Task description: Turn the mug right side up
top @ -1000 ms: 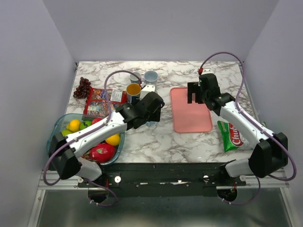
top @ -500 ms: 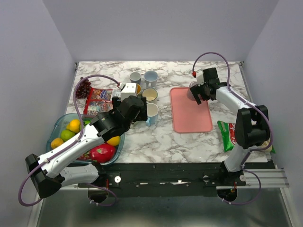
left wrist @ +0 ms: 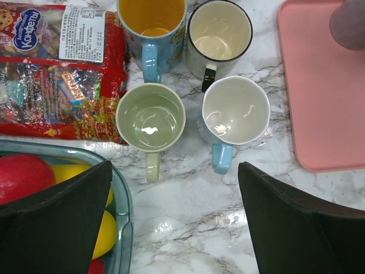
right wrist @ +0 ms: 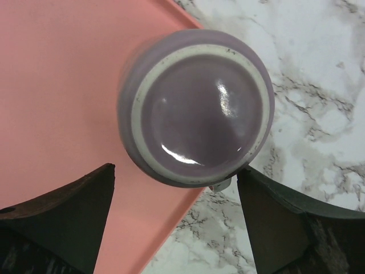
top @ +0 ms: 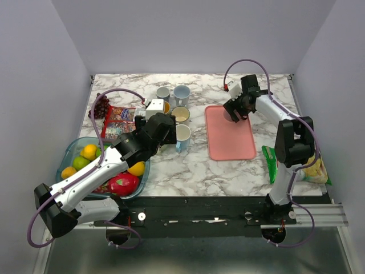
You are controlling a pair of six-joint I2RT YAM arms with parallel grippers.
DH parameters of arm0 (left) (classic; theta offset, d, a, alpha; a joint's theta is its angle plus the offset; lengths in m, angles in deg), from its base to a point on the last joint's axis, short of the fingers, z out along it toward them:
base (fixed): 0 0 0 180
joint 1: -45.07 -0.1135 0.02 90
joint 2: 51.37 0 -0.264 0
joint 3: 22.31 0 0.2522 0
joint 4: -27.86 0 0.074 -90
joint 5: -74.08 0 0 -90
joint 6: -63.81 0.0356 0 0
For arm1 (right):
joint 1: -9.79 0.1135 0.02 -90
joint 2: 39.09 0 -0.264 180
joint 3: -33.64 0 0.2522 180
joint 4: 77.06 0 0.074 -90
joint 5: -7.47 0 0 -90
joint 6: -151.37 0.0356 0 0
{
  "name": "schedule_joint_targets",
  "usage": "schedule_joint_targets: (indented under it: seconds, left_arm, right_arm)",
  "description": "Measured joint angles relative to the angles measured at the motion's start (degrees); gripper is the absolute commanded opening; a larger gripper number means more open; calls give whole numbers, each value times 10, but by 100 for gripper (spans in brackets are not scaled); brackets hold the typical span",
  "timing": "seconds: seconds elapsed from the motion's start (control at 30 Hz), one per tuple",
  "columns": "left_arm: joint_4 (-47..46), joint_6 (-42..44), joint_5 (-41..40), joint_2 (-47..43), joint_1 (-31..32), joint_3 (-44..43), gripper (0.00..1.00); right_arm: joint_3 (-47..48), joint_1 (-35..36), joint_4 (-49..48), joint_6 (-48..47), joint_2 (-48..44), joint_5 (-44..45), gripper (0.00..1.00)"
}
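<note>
Purple mug (right wrist: 197, 108) upside down at the far right corner of the pink tray (right wrist: 51, 85), right end effector (top: 235, 112) over it, fingers wide either side, left end effector (left wrist: 175, 168) spread wide above four upright mugs (left wrist: 235, 111) on the marble surface (left wrist: 188, 217)

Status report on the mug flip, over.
Right gripper open above purple mug. Mug upside down at corner of pink tray. Left gripper open over upright mugs. Nothing blocking.
</note>
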Motion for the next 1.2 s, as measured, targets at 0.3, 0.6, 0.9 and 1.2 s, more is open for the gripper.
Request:
schedule_joint_targets:
  seconds: [0.3,0.6,0.9,1.2]
  left_arm:
    - [-2,0,14,0,-15,8,99]
    - [-9,0,31,-7,-30,26,99]
    - [-13,-1,46,-15,-42,37,99]
    - [-19,-2,59,-24,-48,43,99]
  right_arm:
    - [21,0,59,11,15,-54,73]
    - [9,0,46,33,15,-47,36]
    - [1,0,32,47,16,-38,1]
    - [-31,0,-12,67,-2,-31,1]
